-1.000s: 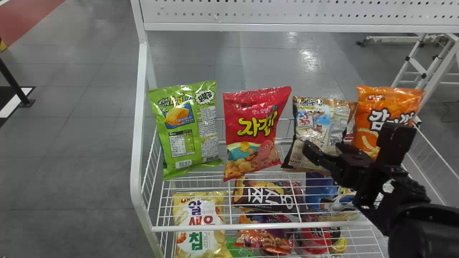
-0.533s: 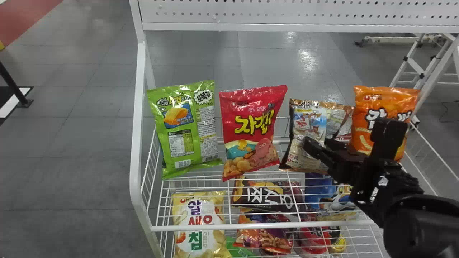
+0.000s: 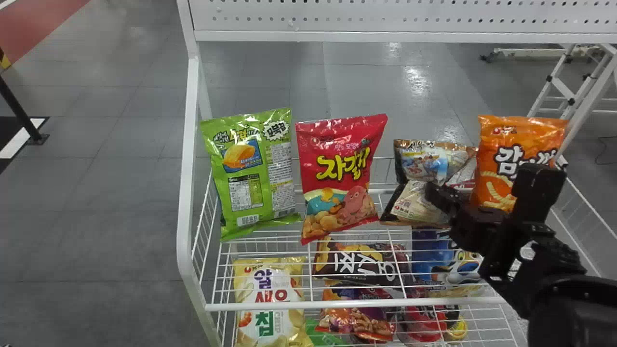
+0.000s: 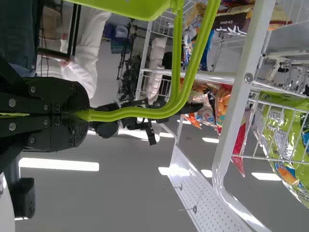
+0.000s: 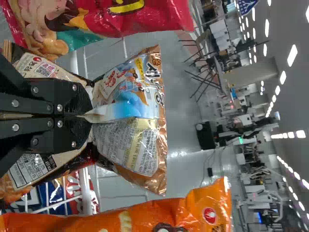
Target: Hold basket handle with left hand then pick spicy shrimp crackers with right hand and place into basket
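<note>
Over the rack's right half, my right gripper (image 3: 441, 198) is at the brown spicy shrimp crackers bag (image 3: 424, 166), which stands between the red and orange bags. In the right wrist view the flat fingers of the right gripper (image 5: 88, 117) are together on the middle of the crackers bag (image 5: 140, 140), pinching its film into a fold; part of the bag lies hidden behind them. My left gripper (image 4: 79, 115) is shut around the green handle (image 4: 145, 112) of the basket (image 4: 125, 6), whose green rim shows at the left wrist view's top edge.
Beside the crackers stand a red bag (image 3: 337, 178) and an orange bag (image 3: 520, 149), with a green bag (image 3: 250, 173) farther left. More snacks lie on the wire shelf below. A white perforated panel (image 3: 395, 14) crosses above, and a white post (image 3: 185, 193) bounds the left side.
The right gripper's fingers have come together on the crackers bag. Its middle is now creased inward, and its top edge has sunk a little.
</note>
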Robot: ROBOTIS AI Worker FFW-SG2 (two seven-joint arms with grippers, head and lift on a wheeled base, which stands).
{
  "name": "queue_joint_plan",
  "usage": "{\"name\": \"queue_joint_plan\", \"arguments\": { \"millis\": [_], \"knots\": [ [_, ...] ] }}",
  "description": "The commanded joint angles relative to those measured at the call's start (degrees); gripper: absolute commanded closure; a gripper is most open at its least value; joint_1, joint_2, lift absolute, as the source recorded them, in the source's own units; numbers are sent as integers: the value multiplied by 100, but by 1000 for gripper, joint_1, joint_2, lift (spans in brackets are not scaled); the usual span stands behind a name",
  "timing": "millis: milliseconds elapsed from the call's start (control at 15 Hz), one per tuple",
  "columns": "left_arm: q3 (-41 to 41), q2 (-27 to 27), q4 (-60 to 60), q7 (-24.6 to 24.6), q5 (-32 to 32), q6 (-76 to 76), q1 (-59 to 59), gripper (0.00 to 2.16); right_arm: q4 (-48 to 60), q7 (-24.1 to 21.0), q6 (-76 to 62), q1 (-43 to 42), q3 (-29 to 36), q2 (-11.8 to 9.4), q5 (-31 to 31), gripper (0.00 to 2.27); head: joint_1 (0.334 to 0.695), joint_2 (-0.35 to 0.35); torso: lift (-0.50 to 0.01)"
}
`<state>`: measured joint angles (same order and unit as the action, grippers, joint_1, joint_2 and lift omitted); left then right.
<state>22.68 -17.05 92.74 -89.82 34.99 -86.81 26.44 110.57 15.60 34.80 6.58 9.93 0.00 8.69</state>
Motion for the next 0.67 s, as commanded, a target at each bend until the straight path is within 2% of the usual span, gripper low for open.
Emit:
{"name": "queue_joint_plan", "arguments": {
  "millis": [0, 600],
  "knots": [
    [0, 0, -1, -74, -1, 1, -8, 2148, 342, -13, -4, 213, 0, 5, -34, 2189, 695, -41, -10],
    [-18, -18, -10, -74, 17, 1, -17, 2148, 2364, -531, 787, 1417, -149, 5, -263, 2189, 695, -49, -10]
  ]
}}
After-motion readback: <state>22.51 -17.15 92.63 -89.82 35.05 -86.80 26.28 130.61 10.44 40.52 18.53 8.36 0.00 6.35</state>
